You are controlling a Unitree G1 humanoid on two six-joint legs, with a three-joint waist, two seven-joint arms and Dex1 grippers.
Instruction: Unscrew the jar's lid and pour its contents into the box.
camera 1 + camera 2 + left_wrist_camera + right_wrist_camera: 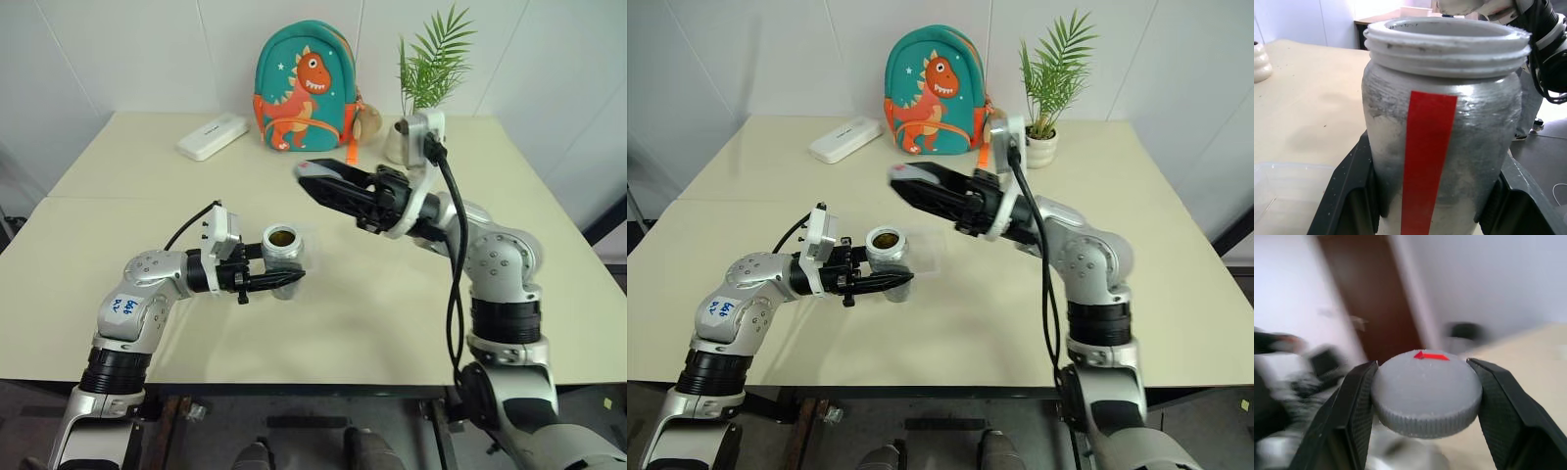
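The left gripper (284, 280) was clamped on the jar (281, 247), which stood upright above the table (392, 323) with its mouth uncovered and the dark contents (282, 237) visible inside; the left wrist view showed the black fingers (1347, 196) pressed to both sides of its silvery wall, a red stripe running down the middle; the right gripper (1425, 391) was closed around the lid (1426, 392), a grey ribbed cap with a red mark on its top, held clear of the jar between twelve and one o'clock from it in the head views; the box (921, 250), clear and shallow, lay on the table just right of the jar, at about three o'clock from it; farther back stood a white flat case (213, 136) at eleven o'clock, a dinosaur backpack (304, 88) at twelve, and a potted plant (1043, 88) at one
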